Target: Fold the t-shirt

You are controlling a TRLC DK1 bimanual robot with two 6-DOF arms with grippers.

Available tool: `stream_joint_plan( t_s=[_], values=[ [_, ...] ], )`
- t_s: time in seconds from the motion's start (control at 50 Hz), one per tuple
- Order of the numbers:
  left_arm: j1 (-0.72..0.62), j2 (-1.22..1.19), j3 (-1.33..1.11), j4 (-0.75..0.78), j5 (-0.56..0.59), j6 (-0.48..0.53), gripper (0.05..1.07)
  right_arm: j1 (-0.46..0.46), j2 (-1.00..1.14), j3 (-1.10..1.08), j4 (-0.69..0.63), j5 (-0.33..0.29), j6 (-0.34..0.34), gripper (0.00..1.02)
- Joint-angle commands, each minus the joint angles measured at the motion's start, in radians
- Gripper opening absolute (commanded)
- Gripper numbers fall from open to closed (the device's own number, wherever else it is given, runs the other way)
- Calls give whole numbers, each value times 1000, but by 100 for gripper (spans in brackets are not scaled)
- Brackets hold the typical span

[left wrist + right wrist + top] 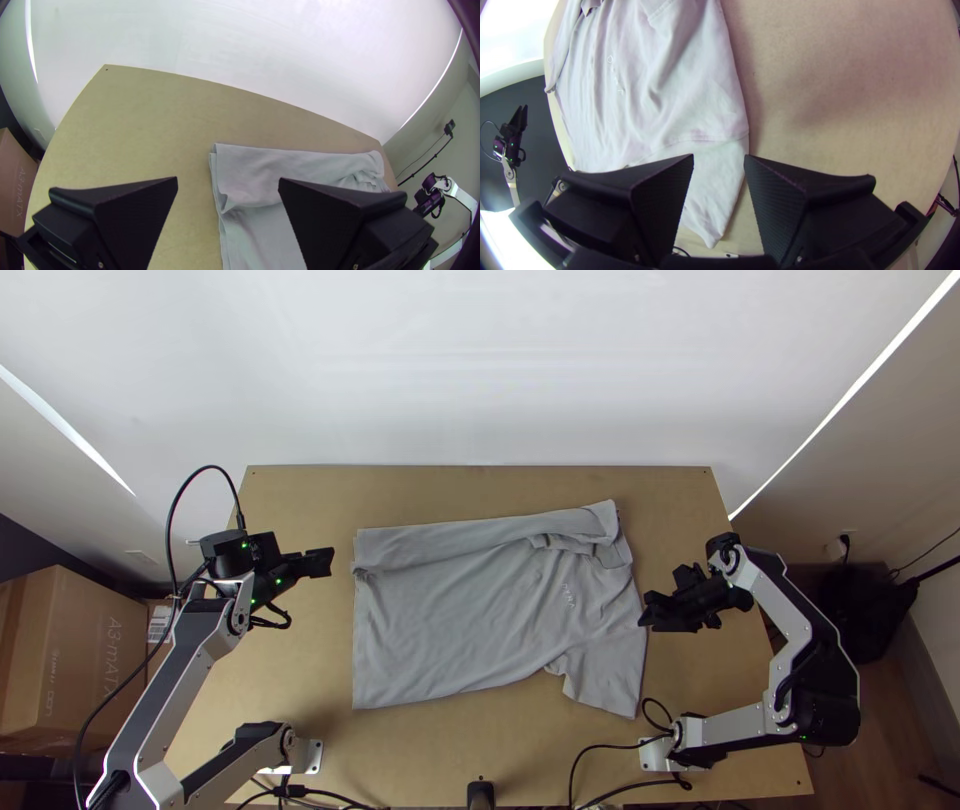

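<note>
1. Shirt (450,620) lies on table (300,670), 12 o'clock edge (440,545) folded over.
2. Left gripper (228,178) at 10 o'clock, right gripper (719,155) at 3: fingers apart.
3. Probable step: fold 4 o'clock sleeve (608,675) inward, keeping cloth taut.

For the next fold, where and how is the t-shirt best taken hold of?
Probably by the near sleeve's outer end, the right gripper coming down from the table's right side and pinching the cloth's edge. The t-shirt lies flat with its far side folded over, while that sleeve juts toward the table's near edge as a free flap.
</note>
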Motion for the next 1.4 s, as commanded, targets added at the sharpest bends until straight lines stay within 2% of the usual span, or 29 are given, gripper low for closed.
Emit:
stream_joint_plan(
  t_s=[0.0,0.28,0.34,0.4,0.42,0.44,0.46,0.5,0.52,0.58,0.68,0.88,1.04,1.12,1.28,1.38],
  values=[
    [2,-13,22,-6,14,15,103,-1,36,-23,17,-5,-17,48],
    [-1,-10,29,-13,14,27,103,1,89,-56,101,-5,-16,49],
    [-8,4,47,-67,14,47,103,1,96,-64,113,-5,-16,54],
    [-12,22,67,-135,14,89,103,6,102,-75,122,-4,-16,54],
    [-17,27,73,-159,14,112,103,9,104,-78,124,-1,-16,52],
    [-26,29,76,-179,14,130,103,12,104,-81,124,2,-16,45],
    [-32,27,78,-196,14,145,103,15,104,-82,129,2,-16,34],
    [-50,21,85,-257,17,199,103,16,96,-89,147,1,-14,3],
    [-67,13,88,-296,26,233,103,15,90,-92,152,1,-17,2],
    [-112,-13,95,-394,38,302,103,19,70,-107,152,1,-28,2],
    [-185,-24,111,-553,38,357,102,27,44,-118,152,1,-33,2],
    [-328,-5,98,-836,38,400,101,12,43,-99,152,1,-28,2],
    [-408,-13,44,-898,29,398,101,10,40,-105,152,1,-28,2],
    [-432,-5,15,-915,29,386,92,12,38,-105,150,1,-22,2],
    [-482,56,-39,-957,-8,368,92,19,30,-102,152,-1,-11,2],
    [-521,148,-39,-971,-37,319,92,22,27,-101,150,-1,-10,2]
  ],
)
